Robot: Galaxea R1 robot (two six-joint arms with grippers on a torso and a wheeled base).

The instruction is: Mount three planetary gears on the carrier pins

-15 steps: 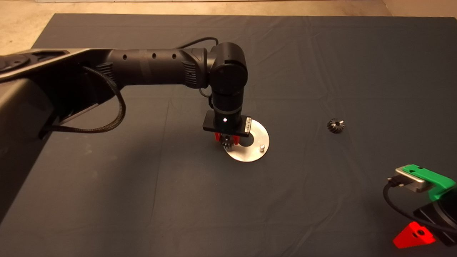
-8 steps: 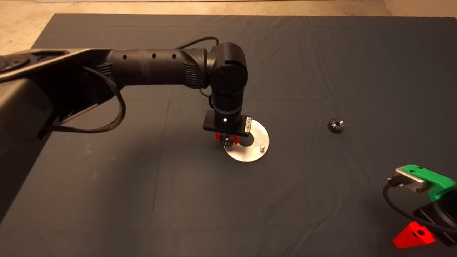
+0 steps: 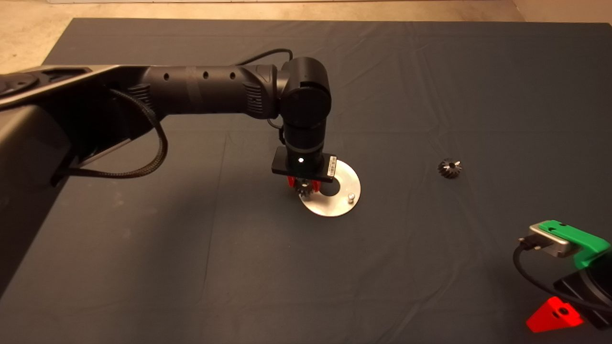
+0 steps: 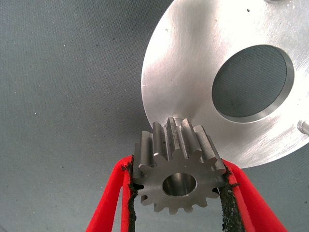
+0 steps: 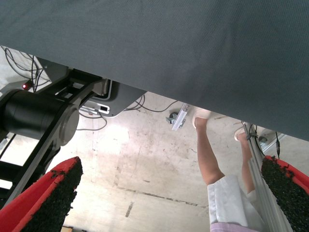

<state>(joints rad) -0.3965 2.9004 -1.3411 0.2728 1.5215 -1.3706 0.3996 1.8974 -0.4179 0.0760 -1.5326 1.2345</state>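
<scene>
While my left arm reaches in from the left edge of the head view to the middle of the frame, my left gripper (image 4: 177, 193) is clamped narrowly on a planetary gear (image 4: 178, 171), its black pads (image 4: 227, 205) pressing the teeth on either side. That gear is silver-grey with short square teeth and a round centre hole, and it hangs over the lower-left rim of the disc (image 3: 346, 181); I cannot tell whether it touches the disc. A small label (image 3: 332, 166) sits on the wrist plate, but its writing is too small to read. Flat, shiny and round, the disc has a large centre hole (image 4: 251, 82) showing the dark mat (image 3: 191, 267) through it. One carrier pin (image 3: 351, 196) stands upright at the disc's lower right in the head view; the wrist view shows the same pin (image 4: 304, 126) at the frame's right edge. A second, darker gear (image 3: 449, 168) lies on the mat well to the right of the disc. My right gripper (image 3: 554, 315) waits at the lower right corner with its fingers spread wide; past the mat's edge, its wrist view shows the floor and a person's legs (image 5: 212, 159).
</scene>
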